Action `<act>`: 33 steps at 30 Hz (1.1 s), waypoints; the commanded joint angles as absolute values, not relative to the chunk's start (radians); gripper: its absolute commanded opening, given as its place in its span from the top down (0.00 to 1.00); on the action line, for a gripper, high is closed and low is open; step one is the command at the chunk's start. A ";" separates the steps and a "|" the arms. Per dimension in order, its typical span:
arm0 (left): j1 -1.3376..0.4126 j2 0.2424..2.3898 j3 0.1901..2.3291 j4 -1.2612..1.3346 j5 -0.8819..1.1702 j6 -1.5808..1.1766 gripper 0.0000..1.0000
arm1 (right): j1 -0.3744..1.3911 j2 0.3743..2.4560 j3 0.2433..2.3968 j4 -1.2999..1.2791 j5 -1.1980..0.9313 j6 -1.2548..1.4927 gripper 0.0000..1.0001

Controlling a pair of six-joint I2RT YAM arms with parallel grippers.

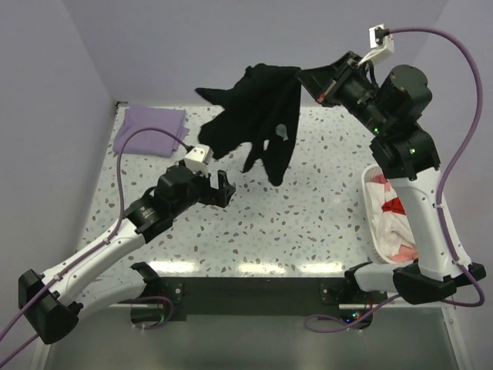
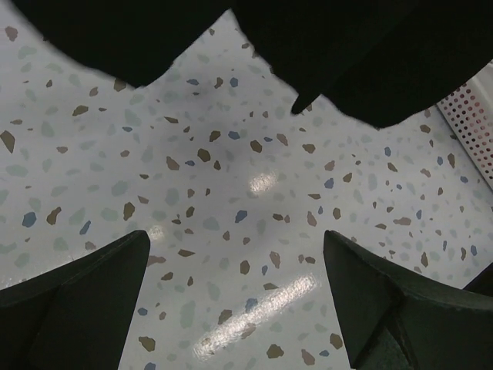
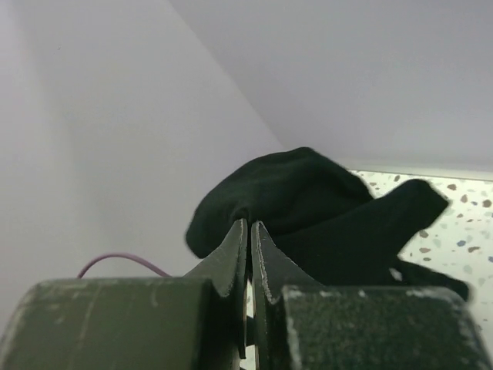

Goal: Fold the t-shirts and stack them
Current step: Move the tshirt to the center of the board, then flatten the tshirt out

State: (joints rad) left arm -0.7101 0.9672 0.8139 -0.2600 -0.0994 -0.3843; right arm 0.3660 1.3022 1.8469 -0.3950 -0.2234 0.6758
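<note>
**Black shirt suspended, lavender shirt laid flat**

My right gripper has its fingers pressed together on an edge of the black cloth t-shirt. The shirt hangs in the air, up and to the left of the white perforated plastic basket. My left gripper is spread and holds nothing, near the hanging cloth and farther left of the basket. The pale lavender cloth t-shirt lies folded flat, well apart from the basket, at the far left.
</note>
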 commanded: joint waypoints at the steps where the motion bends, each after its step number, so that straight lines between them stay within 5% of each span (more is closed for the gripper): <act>1: -0.713 0.925 0.790 -0.207 -0.156 -0.442 0.00 | 0.414 1.334 1.891 -0.322 -0.186 0.667 1.00; 14: -0.666 1.104 0.811 -0.207 -0.396 -0.592 0.00 | 0.410 1.702 1.905 -0.483 -0.078 0.565 0.98; 19: -0.640 1.138 0.770 -0.169 -0.284 -0.627 0.00 | 0.357 1.864 1.944 -0.638 -0.081 0.502 0.53; 23: -0.640 1.097 0.638 -0.104 -0.235 -0.644 0.00 | 0.357 1.723 1.672 -0.582 0.046 0.474 0.32; 33: -0.650 1.242 0.555 0.052 -0.195 -0.667 0.01 | 0.403 1.326 0.961 -0.365 0.055 0.571 0.35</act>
State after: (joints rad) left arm -0.6422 1.1946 0.5518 -0.1055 -0.2272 -0.6449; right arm 0.3939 1.3918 1.0767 -0.4694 0.0536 0.5320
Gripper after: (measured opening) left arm 0.997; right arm 0.652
